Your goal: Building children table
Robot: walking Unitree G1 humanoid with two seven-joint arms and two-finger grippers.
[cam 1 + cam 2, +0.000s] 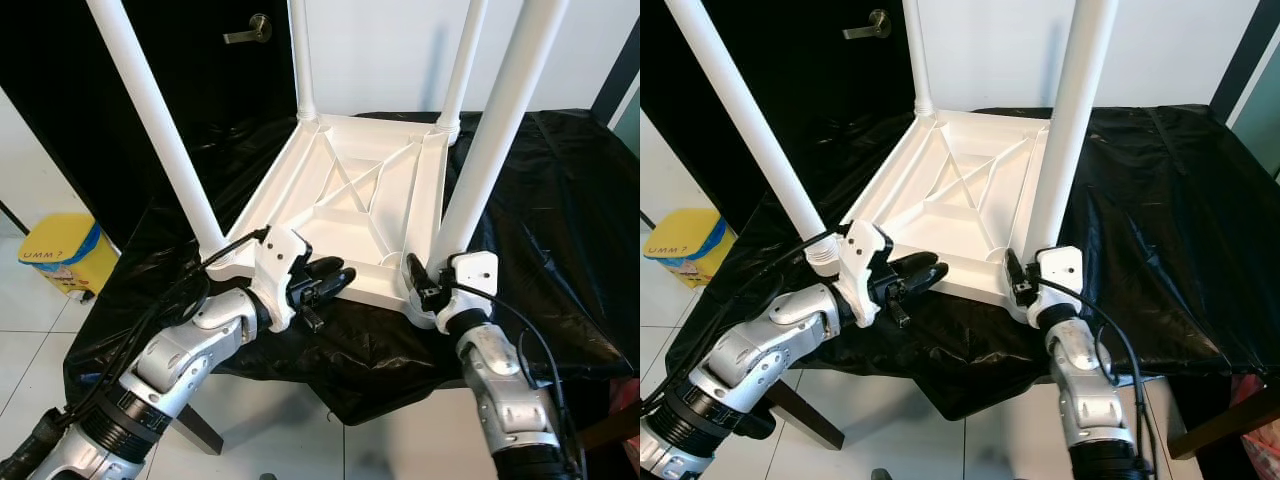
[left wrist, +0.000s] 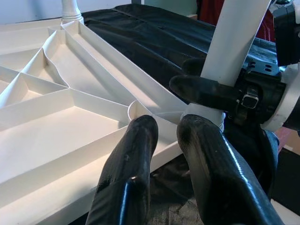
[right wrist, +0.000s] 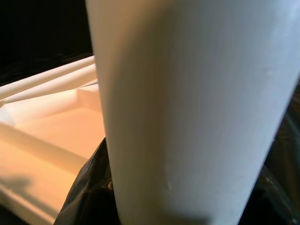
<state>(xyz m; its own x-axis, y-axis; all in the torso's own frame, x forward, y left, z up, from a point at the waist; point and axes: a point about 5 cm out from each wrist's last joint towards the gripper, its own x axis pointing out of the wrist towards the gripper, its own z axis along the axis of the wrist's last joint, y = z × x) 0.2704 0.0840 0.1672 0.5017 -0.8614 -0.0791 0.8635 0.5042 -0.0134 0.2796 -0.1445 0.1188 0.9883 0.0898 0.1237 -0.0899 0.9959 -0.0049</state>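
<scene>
A white children's table (image 1: 350,190) lies upside down on a black-covered surface, with its ribbed underside facing up. All its legs stand upright: the near right leg (image 1: 490,140), the near left leg (image 1: 160,130) and two far legs (image 1: 303,60). My right gripper (image 1: 425,280) is shut on the foot of the near right leg (image 3: 197,112), just above its socket at the front corner. My left gripper (image 1: 330,278) hovers at the table's front rim (image 2: 70,187) between the two near legs. Its fingers (image 2: 131,164) are almost together and hold nothing.
A crinkled black sheet (image 1: 540,220) covers the work surface, whose front edge is just under my grippers. A yellow bin (image 1: 60,250) stands on the white tile floor at the left. Behind is a dark door with a lever handle (image 1: 250,30).
</scene>
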